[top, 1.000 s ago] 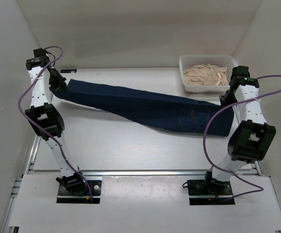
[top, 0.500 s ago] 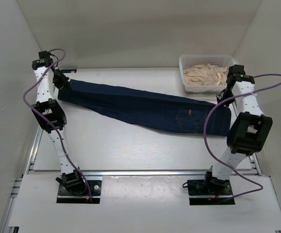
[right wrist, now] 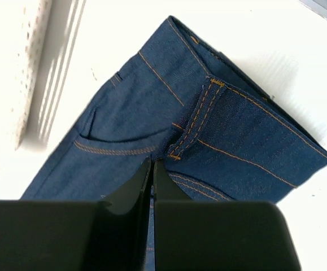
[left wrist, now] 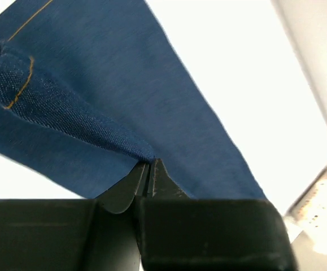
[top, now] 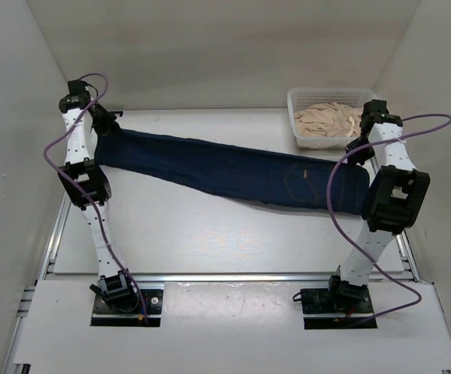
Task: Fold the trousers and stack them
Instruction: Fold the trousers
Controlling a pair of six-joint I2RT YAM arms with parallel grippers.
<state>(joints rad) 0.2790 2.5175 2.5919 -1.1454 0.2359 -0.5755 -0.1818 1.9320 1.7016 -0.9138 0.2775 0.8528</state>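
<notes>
I have the dark navy denim trousers (top: 233, 167) stretched across the white surface (top: 209, 234). The left tool (left wrist: 151, 166) is pinched on a hem fold and the right tool (right wrist: 152, 164) is clamped at the waistband. I judge the cloth heavy, limp and grippy, so thick seams look the safest holds.

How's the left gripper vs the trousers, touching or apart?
Touching. The left wrist view shows the left gripper shut on a pinched ridge of the trousers.

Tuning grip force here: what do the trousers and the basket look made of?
The trousers look like dark blue denim, matte: visible twill weave, tan topstitching. The basket is probably white plastic, judging by its perforated moulded walls; gloss unclear.
</notes>
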